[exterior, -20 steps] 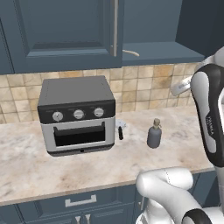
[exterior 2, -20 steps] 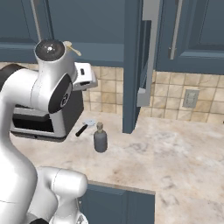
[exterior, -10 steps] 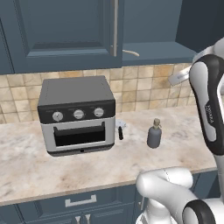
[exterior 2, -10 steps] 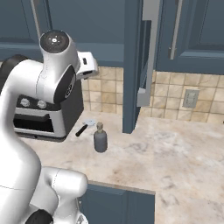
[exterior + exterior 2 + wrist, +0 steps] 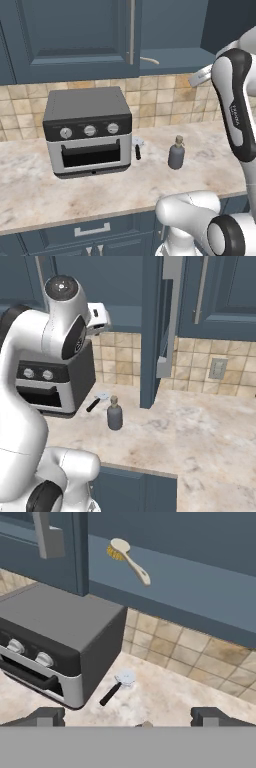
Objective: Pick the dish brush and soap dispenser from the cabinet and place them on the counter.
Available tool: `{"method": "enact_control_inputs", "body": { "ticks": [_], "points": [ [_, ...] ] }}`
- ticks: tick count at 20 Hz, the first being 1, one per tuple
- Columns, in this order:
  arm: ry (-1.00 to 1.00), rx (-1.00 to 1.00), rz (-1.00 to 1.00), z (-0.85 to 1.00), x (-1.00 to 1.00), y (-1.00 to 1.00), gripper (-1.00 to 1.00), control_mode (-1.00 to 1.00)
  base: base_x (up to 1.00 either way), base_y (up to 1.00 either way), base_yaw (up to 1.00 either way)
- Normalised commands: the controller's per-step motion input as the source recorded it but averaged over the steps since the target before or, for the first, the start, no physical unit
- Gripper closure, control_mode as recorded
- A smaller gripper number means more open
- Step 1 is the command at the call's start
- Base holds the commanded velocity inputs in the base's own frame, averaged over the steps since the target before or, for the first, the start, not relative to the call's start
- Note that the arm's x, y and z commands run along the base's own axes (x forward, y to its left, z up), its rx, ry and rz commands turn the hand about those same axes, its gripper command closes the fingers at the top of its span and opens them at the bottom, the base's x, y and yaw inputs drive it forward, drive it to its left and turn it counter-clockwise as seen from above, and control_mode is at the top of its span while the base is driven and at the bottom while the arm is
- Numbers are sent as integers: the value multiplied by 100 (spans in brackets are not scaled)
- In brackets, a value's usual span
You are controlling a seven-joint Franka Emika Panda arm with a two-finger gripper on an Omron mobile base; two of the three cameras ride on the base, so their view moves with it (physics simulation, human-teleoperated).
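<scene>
The dish brush lies on the bottom shelf of the open cabinet, bristle head to the left; its cream handle tip stops short of the shelf edge. The soap dispenser stands upright on the counter, right of the toaster oven. My gripper hangs open and empty in the air below the shelf, above the soap dispenser, apart from the brush.
A grey toaster oven sits on the counter at the left. A small white item with a black handle lies beside it. The cabinet's open door juts out over the counter. A wall outlet is at the right.
My hand has risen a little toward the cabinet shelf. The soap dispenser and the brush have stayed where they were.
</scene>
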Motion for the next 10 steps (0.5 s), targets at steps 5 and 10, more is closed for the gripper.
{"method": "enact_control_inputs", "body": {
  "ticks": [5,10],
  "points": [
    [-4,0,0,13,35,1,-100,-100,0,0,0],
    [-4,0,0,10,32,2,-100,-100,0,0,0]
  ]
}}
